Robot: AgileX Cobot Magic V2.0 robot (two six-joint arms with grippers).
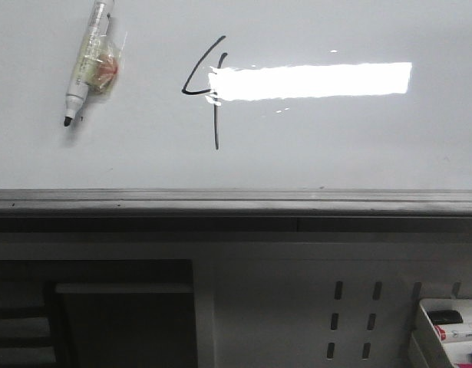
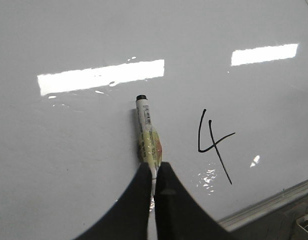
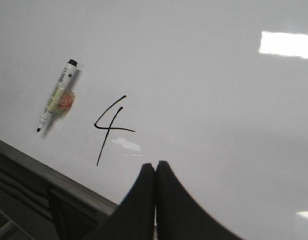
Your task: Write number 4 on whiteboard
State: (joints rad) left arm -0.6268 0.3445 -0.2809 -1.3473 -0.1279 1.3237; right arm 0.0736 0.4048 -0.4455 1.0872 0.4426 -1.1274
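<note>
1. One marker [image 1: 88, 63] lies flat on the whiteboard [image 1: 335, 146], apart from the number 4 [image 1: 207, 90], uncapped tip toward the grey edge rail [image 1: 236, 201].
2. Seen from the left wrist, the marker's long axis runs straight out from the left end effector [image 2: 155, 172], and its near end only lines up with the tips of the pressed-together fingers; they neither pinch it nor touch it.
3. Well clear of the pen, the right end effector [image 3: 155, 170] hovers over bare board with its fingers clenched on nothing, the digit between it and the marker.
4. By that layout the left arm is much the nearer to the pen, and any pick-up or retreat would run along the marker's own line.
5. Drawn in thin black, the 4 looks complete: slanted stroke, short crossbar and long stem, partly washed out by ceiling-light glare [image 1: 312, 80] in the front view.
6. Glossy and smooth, the board would probably let the pen slide.
7. Below the rail stand a perforated white panel [image 1: 351, 322] and a tray of markers [image 1: 454, 326].
</note>
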